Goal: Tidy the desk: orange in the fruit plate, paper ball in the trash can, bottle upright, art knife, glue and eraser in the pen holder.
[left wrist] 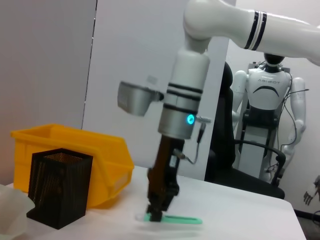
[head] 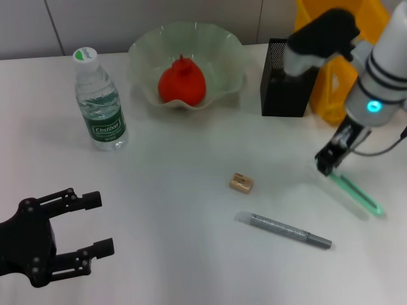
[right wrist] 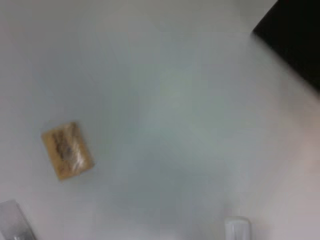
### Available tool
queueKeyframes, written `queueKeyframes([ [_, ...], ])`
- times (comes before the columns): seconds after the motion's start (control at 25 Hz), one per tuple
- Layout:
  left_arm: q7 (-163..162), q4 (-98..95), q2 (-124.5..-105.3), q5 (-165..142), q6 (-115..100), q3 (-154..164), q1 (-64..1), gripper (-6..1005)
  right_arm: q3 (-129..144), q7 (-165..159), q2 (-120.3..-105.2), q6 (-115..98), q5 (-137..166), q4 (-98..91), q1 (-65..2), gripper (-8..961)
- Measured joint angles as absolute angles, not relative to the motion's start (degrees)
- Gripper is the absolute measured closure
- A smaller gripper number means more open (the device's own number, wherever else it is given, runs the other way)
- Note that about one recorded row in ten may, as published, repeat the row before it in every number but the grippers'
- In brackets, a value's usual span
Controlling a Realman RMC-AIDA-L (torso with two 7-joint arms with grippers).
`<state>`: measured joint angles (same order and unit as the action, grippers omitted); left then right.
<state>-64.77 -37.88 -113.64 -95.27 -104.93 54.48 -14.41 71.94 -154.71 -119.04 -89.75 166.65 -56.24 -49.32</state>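
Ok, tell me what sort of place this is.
Most likely a robotics lab set up as a mock desk: a white humanoid robot stands idle beside an office chair, and a yellow storage bin sits behind the mesh pen holder on the white table.

Standing upright at rear left: bottle (head: 100,101). Sitting right of it: fruit plate (head: 222,67) holding orange (head: 182,84). Further right: pen holder (head: 286,81). Lying in front: eraser (head: 241,183), glue (head: 284,230).

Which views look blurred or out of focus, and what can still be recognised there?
Right wrist view: soft throughout, yet the eraser is recognisable. Left wrist view: the right gripper is blurred yet recognisable; its wrist camera is smeared. Head view: sharp except for the blurred right arm, with faint shadows under the bottle.
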Motion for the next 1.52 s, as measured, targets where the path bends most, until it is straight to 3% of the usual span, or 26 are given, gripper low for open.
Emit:
queueKeyframes([
  [0.36,-63.73,-37.88,-114.16,-95.27,-105.03,54.49,-14.34,231,61.75,-150.48,-118.12,-93.94,160.71,-69.71,-49.3,781],
  [0.64,-62.33,-37.17,-114.31,-95.27,-104.8,54.48,-14.34,231,54.02,-144.06,-117.12,-83.34,150.92,-73.26,-48.65,778],
  [1.0,-62.18,-36.47,-114.17,-95.25,-104.85,53.46,-14.57,231,52.1,-125.74,-116.99,-68.74,135.05,-67.35,-44.02,775],
  [1.2,-62.26,-36.47,-114.28,-95.23,-104.81,52.86,-14.46,231,50.96,-117.04,-116.17,-64.81,129.34,-59.87,-44.1,773],
  [1.52,-63.57,-36.47,-114.27,-95.0,-105.25,52.23,-14.44,231,50.83,-110.65,-116.1,-60.36,127.73,-55.75,-44.43,770],
])
